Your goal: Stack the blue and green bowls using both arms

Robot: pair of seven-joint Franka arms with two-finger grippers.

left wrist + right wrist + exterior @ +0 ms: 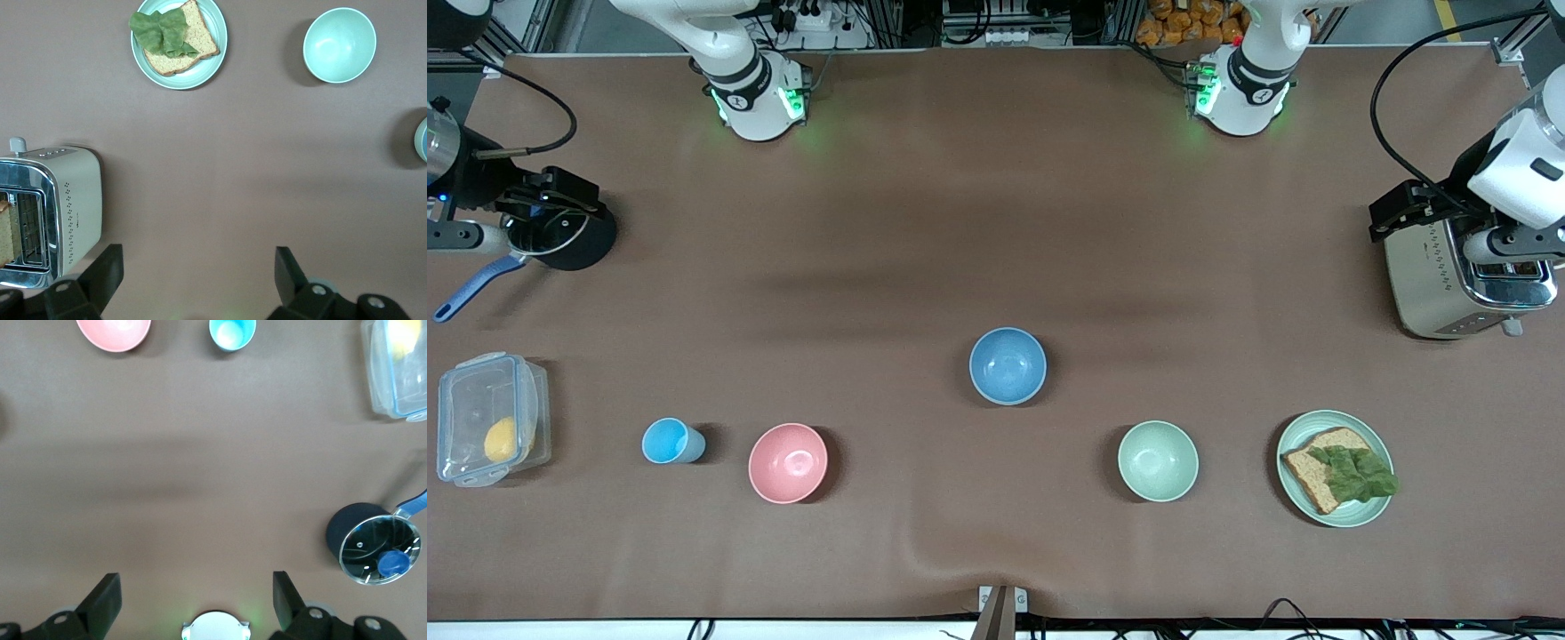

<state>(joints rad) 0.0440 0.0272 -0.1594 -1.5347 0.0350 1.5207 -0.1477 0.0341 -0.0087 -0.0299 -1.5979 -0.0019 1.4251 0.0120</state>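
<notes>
On the brown table point(996, 222), the round blue bowl point(1008, 365) sits mid-table, apart from the pale green bowl point(1158, 460), which is nearer the front camera toward the left arm's end. Only the left wrist view shows bread inside the silver toaster point(50, 217) under the left gripper point(199, 273), fingers spread, holding nothing. Above the lidded black saucepan point(373, 543), the right gripper point(197, 597) waits equally wide and empty.

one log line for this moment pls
blue bowl: alone on table, upright | green bowl: apart from it, nearer camera, empty | left gripper: open, beside toaster | right gripper: open, near pot
</notes>
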